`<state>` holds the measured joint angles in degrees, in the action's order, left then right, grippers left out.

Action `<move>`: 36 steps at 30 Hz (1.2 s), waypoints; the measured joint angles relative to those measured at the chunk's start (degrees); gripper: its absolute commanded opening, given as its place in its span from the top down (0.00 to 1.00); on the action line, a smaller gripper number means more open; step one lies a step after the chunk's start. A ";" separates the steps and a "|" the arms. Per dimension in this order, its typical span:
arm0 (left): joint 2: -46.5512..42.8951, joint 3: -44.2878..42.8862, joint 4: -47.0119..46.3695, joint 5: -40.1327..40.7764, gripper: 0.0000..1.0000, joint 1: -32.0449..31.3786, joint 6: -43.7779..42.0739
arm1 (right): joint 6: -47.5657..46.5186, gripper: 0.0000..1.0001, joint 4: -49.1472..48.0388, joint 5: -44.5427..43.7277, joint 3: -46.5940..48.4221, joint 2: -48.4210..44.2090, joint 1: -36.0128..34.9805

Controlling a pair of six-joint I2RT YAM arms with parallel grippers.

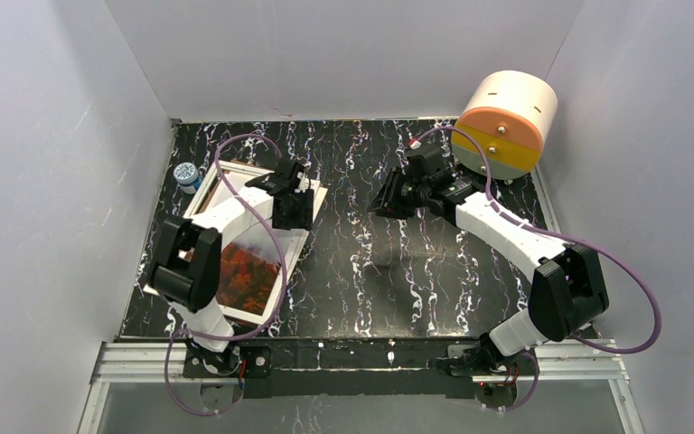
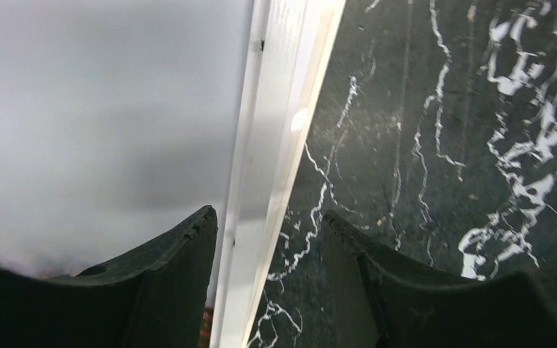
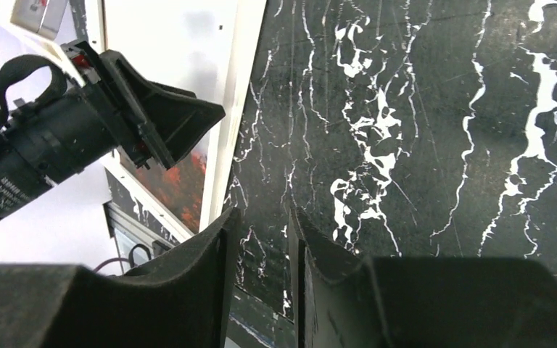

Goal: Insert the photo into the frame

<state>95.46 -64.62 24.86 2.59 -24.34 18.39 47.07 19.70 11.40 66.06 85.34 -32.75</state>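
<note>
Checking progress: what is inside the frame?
The photo, red forest and grey mist, lies inside the white-rimmed frame. The left arm covers its middle.

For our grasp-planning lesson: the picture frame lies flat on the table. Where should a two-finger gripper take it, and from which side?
Probably by the narrow white rim of the frame, on its long right edge, from above, one finger on each side. Lying flat, the frame is too wide to span, but the rim is thin. The left gripper straddles it there.

I can read no text anywhere; the cap (image 1: 185,173) beside the frame (image 1: 244,166) shows only blurred speckles.
</note>
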 measured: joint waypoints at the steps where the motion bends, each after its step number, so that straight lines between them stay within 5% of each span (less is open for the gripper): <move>1: 1.84 -0.57 -0.48 0.00 0.50 0.00 0.02 | 0.17 0.62 -0.11 -0.37 -0.22 0.00 0.00; 10: 6.10 -2.03 -0.98 -0.07 0.75 0.00 0.24 | 0.81 0.64 0.20 -2.84 -4.00 -0.96 0.00; 19: 11.15 -7.63 0.48 1.36 0.63 -0.33 -0.39 | 0.79 0.64 0.35 -4.39 -4.09 -2.14 0.00; 23: 12.31 -9.16 1.53 2.89 0.72 -0.87 -0.39 | 0.74 0.65 0.44 -4.68 -4.09 -2.16 0.00; 29: 12.50 -9.70 3.04 4.11 1.00 -1.40 -0.74 | 0.48 0.63 1.01 -4.57 -4.09 -2.16 0.00; 36: 13.88 -13.97 7.78 5.22 1.00 -2.60 0.48 | 0.04 0.60 2.12 -4.46 -4.09 -2.56 0.00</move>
<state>109.34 -78.59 32.64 7.81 -26.94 18.87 47.11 21.82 6.94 61.98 82.78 -32.75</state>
